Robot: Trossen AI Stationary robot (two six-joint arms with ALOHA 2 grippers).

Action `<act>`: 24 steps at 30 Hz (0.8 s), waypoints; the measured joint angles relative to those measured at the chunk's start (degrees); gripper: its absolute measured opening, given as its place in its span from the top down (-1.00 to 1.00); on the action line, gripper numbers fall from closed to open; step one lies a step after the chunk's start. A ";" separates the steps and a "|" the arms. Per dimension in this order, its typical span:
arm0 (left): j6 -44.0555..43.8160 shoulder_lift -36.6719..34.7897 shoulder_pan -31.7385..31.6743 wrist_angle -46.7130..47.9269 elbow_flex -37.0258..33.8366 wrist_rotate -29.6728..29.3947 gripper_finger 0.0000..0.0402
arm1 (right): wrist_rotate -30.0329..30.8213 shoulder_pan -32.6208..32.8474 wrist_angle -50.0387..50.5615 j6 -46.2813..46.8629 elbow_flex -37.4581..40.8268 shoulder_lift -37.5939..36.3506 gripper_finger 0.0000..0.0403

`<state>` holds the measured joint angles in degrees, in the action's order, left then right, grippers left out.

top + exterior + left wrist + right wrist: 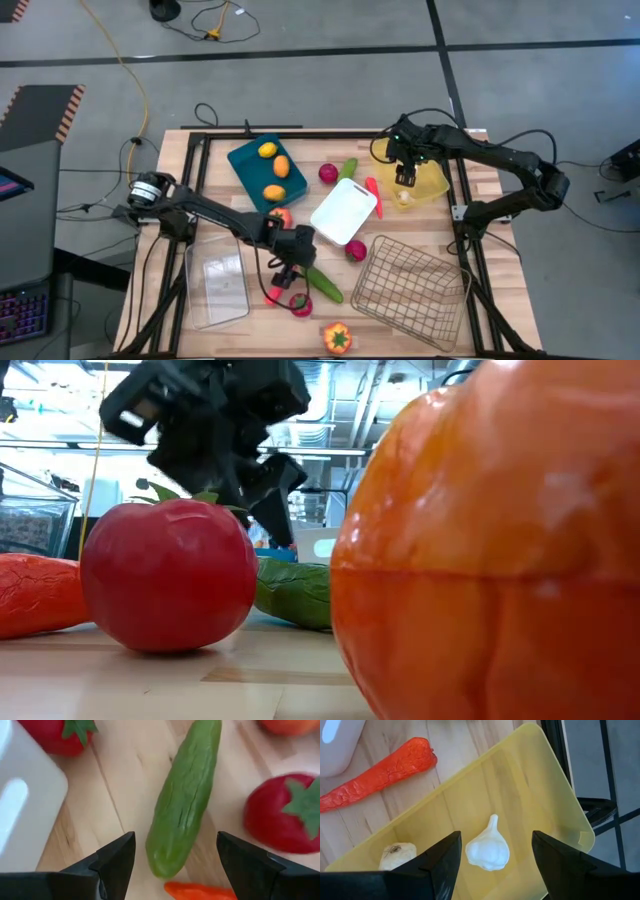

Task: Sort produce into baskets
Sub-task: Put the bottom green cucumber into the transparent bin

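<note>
Green cucumber [182,800] beneath spread left end effector [175,865]; right end effector [495,860] spread above garlic [488,849].

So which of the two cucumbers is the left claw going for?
The cucumber by the tomato, lying between the left gripper's open fingers. The other cucumber lies beside the white tray.

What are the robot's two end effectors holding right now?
Nothing. The left end effector is open above a cucumber, and the right end effector is open above a garlic in the yellow tray.
</note>
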<state>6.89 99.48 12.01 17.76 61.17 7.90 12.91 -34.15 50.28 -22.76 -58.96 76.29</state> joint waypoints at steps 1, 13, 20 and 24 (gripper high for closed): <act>-0.01 0.00 0.00 -0.85 -0.72 -0.27 -0.32 | 0.00 0.00 0.00 0.00 0.00 0.00 -0.34; 1.00 3.68 0.13 -5.77 -3.75 -0.66 -0.32 | 0.00 0.02 -0.02 -0.02 0.00 -0.01 -0.34; 1.49 6.32 0.57 -8.39 -3.59 -0.70 -0.15 | -0.17 -0.02 -0.09 -0.06 0.00 -0.02 -0.34; 0.94 6.32 0.50 -8.47 -3.59 -0.82 0.13 | -0.37 -0.02 -0.09 -0.11 0.00 -0.02 -0.34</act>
<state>7.83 105.80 12.51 9.29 57.58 7.08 12.53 -34.17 50.19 -22.87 -58.96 76.27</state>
